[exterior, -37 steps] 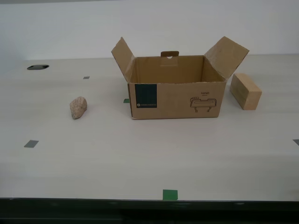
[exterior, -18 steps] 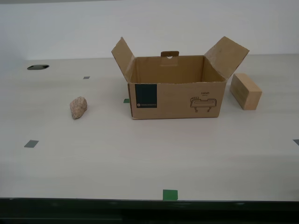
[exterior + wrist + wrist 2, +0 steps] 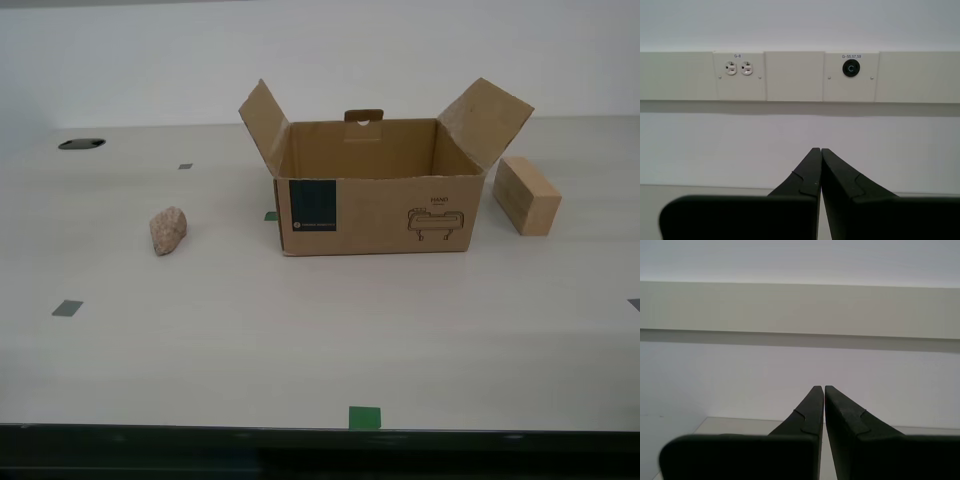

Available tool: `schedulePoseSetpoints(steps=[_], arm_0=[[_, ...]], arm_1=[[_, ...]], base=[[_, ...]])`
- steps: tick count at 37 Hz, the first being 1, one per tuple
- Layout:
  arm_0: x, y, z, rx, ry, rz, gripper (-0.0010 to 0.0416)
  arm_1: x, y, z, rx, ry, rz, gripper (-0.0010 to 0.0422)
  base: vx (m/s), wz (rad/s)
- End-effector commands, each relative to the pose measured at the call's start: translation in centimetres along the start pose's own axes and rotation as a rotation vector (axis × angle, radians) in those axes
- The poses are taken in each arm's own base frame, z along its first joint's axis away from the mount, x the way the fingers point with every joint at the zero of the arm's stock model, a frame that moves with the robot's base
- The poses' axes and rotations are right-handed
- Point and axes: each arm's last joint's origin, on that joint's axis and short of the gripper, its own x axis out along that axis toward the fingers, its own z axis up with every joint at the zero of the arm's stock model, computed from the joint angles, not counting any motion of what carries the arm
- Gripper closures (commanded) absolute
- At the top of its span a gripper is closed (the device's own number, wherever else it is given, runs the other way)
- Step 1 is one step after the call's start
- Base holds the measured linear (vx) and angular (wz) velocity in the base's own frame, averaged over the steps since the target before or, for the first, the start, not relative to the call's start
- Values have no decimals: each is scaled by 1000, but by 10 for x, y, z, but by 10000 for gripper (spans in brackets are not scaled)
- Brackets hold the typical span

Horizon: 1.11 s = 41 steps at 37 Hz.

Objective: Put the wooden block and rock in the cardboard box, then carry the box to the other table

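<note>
1. Risk: the cardboard box (image 3: 378, 200) looks light, and its raised flaps could catch an arm lowering the wooden block (image 3: 526, 195) or rock (image 3: 167, 230), so it slides.
2. Block sits at the box's 3 o'clock, rock at its 9, all on the counter (image 3: 300, 340).
3. My first gripper (image 3: 820, 150) and my second gripper (image 3: 823, 388) are pressed together, empty, aimed at the wall, away from everything.

My first gripper (image 3: 820, 151) with black tapered fingers pressed tip to tip, aimed at a white wall, cream horizontal wall trunking (image 3: 795, 76) carrying a white double socket (image 3: 738, 68) and a black round connector (image 3: 851, 68)
</note>
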Motion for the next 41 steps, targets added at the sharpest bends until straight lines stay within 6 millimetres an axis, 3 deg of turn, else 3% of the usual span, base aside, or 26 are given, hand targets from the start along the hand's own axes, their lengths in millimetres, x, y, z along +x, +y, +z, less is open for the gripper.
schedulePoseSetpoints(steps=[1,41], arm_0=[[0,0,1,0,-5,-1,406],[0,0,1,0,-5,-1,405]], arm_1=[[0,0,1,1,-6,0,412],[0,0,1,1,-6,0,412]], base=[[0,0],[0,0]])
